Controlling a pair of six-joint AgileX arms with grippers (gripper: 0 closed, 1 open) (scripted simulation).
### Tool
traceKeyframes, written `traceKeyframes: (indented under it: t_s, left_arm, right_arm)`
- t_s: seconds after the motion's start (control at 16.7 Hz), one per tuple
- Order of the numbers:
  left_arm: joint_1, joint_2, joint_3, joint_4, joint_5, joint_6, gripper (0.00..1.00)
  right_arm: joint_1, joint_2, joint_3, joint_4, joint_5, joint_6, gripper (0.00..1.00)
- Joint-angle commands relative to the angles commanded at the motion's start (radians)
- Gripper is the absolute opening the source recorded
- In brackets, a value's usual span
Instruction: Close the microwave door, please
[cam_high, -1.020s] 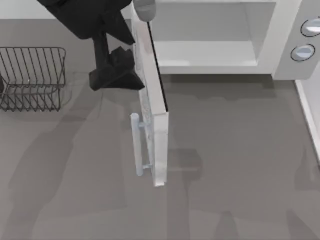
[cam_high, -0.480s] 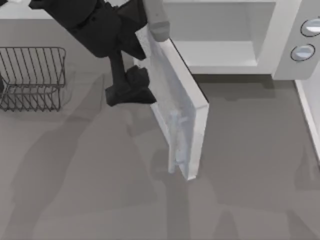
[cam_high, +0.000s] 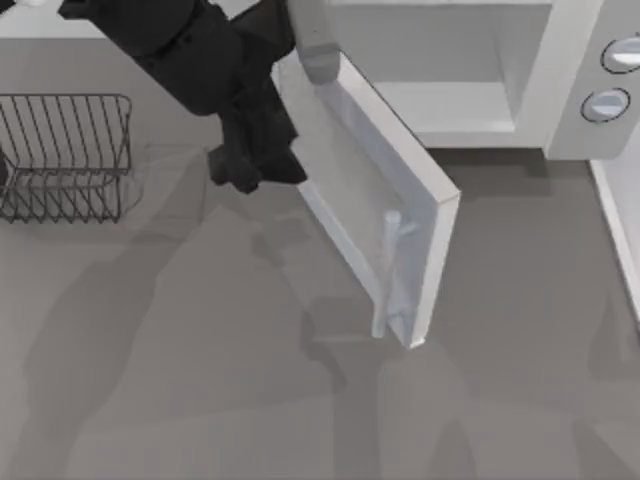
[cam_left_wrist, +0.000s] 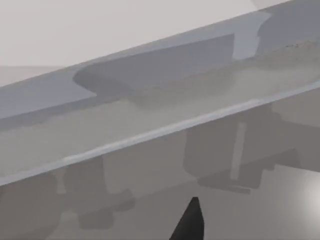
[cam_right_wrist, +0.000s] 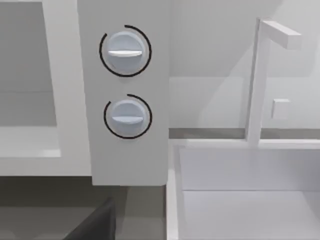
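The white microwave (cam_high: 570, 90) stands at the table's far side, its pale cavity open. The microwave door (cam_high: 360, 190) hangs about half open, angled out toward the front right, with its pale bar handle (cam_high: 390, 270) on the outer face. My left gripper (cam_high: 250, 165), black, sits against the door's outer face near the hinge end. In the left wrist view the door (cam_left_wrist: 150, 115) is very close, with one dark fingertip (cam_left_wrist: 190, 222) in front of it. The right wrist view looks at the two knobs (cam_right_wrist: 125, 50) from a distance, with a dark fingertip (cam_right_wrist: 95, 225) at its edge.
A dark wire rack (cam_high: 65, 155) stands at the table's left. A white sink basin (cam_right_wrist: 240, 200) with a faucet (cam_right_wrist: 257, 80) lies right of the microwave; its rim (cam_high: 625, 230) runs along the right side. Grey tabletop (cam_high: 200, 380) spreads in front.
The door has swung from nearly straight out to roughly half open, its free end moving right toward the cavity. My left gripper has followed it rightward, staying against the outer face.
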Motion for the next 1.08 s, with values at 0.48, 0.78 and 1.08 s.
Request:
traceKeyframes:
  t_s: [0.48,0.78,1.08]
  left_arm:
    - [0.000,0.000,0.000,0.000,0.000,0.000,0.00]
    - [0.002,0.000,0.000,0.000,0.000,0.000,0.00]
    - [-0.038,0.028,0.031,0.009,-0.013,-0.041,0.00]
  right_arm:
    - [0.000,0.000,0.000,0.000,0.000,0.000,1.00]
    - [0.000,0.000,0.000,0.000,0.000,0.000,1.00]
    - [0.000,0.000,0.000,0.000,0.000,0.000,1.00]
